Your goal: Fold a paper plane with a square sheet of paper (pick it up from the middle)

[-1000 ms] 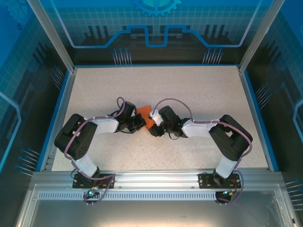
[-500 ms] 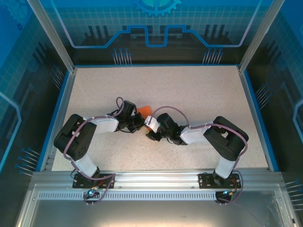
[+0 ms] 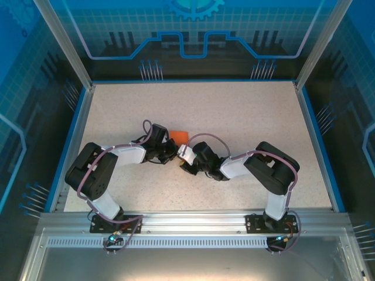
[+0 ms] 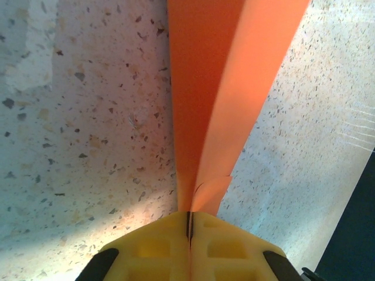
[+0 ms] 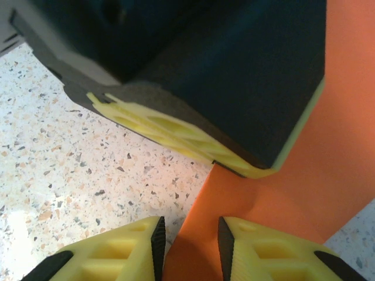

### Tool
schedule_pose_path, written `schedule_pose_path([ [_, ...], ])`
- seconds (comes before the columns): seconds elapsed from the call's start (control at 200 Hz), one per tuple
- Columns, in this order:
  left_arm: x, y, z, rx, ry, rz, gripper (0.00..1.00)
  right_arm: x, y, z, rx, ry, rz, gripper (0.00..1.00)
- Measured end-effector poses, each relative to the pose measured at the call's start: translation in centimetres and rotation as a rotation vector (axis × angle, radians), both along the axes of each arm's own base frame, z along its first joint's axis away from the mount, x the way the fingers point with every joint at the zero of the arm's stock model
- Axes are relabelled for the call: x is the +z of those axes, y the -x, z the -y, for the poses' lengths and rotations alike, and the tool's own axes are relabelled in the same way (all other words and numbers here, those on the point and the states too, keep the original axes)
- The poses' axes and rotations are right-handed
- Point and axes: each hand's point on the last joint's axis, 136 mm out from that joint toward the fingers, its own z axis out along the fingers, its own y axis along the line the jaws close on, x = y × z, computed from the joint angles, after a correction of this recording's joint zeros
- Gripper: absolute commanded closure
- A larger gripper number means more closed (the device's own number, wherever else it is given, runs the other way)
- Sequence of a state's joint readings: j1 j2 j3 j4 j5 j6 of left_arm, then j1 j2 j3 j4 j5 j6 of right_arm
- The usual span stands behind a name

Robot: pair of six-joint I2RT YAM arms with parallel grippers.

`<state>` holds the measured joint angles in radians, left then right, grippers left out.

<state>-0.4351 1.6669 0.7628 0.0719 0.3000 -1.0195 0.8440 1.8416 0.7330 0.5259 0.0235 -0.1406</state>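
Note:
The orange sheet of paper (image 3: 179, 136) is folded into long layers and stands just above the table's middle. In the left wrist view its folded layers (image 4: 217, 88) run away from the yellow fingers, and my left gripper (image 4: 190, 213) is shut on their near end. In the top view my left gripper (image 3: 172, 153) and right gripper (image 3: 183, 162) meet tip to tip below the orange patch. My right gripper (image 5: 191, 234) is open, its jaws a finger's width apart, with an edge of the paper (image 5: 328, 164) lying between them. The left gripper's yellow finger (image 5: 176, 132) sits just ahead.
The speckled tabletop (image 3: 234, 111) stretches free behind and to both sides of the arms. Blue rails (image 3: 75, 134) border it left and right, and an aluminium frame (image 3: 193, 222) runs along the near edge.
My right gripper has slid left up against the left gripper, and its jaws have narrowed. Less orange paper shows from above. The left gripper has kept its hold.

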Motion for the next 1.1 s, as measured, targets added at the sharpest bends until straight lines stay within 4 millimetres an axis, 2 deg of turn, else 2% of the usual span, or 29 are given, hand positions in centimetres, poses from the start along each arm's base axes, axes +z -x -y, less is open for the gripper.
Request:
schedule_pose_path([
  [0.265, 0.2, -0.1, 0.0, 0.012, 0.007, -0.003, 0.98, 0.4, -0.6, 0.1, -0.021, -0.008, 0.042, 0.68],
  [0.565, 0.2, -0.2, -0.1, 0.031, 0.008, -0.009, 0.96, 0.9, -0.9, 0.0, -0.028, -0.006, 0.086, 0.8],
  [0.77, 0.2, -0.2, -0.1, 0.034, 0.01, -0.012, 0.87, 0.9, -0.9, 0.0, -0.029, -0.015, 0.086, 0.92],
  [0.96, 0.1, 0.1, -0.3, 0.029, 0.0, -0.026, 0.74, 0.5, -0.4, 0.1, -0.019, -0.021, 0.068, 0.94],
  [1.1, 0.4, -0.3, -0.6, 0.031, -0.006, -0.022, 0.74, 0.1, 0.2, 0.3, -0.003, -0.025, 0.046, 0.94],
])
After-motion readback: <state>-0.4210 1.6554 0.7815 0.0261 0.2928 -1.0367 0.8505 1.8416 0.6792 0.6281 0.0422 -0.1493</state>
